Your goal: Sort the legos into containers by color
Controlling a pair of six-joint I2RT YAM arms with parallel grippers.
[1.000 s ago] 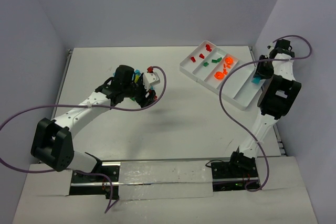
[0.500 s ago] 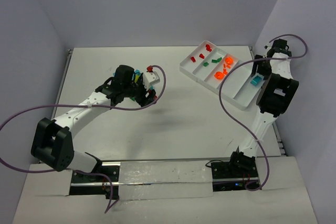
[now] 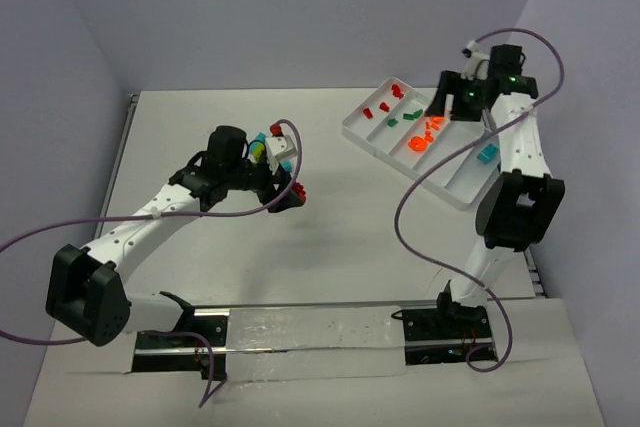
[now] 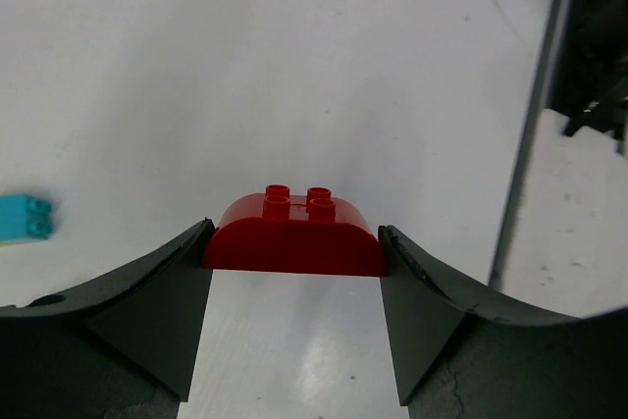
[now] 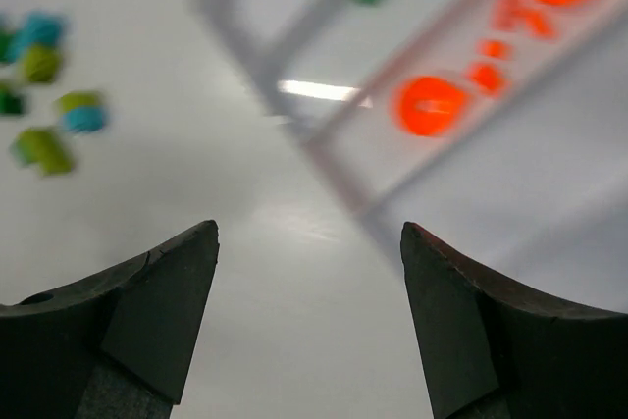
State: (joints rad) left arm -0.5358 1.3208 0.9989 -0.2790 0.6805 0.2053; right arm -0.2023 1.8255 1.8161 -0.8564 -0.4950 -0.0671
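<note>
Between the fingers of my left end effector [image 4: 294, 238], red brick [image 4: 292, 250] clamped, long axis fingertip to fingertip; tray [image 3: 452, 183] well right, near my empty, spread right end effector [image 5: 309, 233].

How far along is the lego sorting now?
Done: red, green, orange and cyan legos lie in separate compartments of the tray. In hand: the left gripper grips a red brick; the right gripper is open, empty. Left: loose bricks on the table.
</note>
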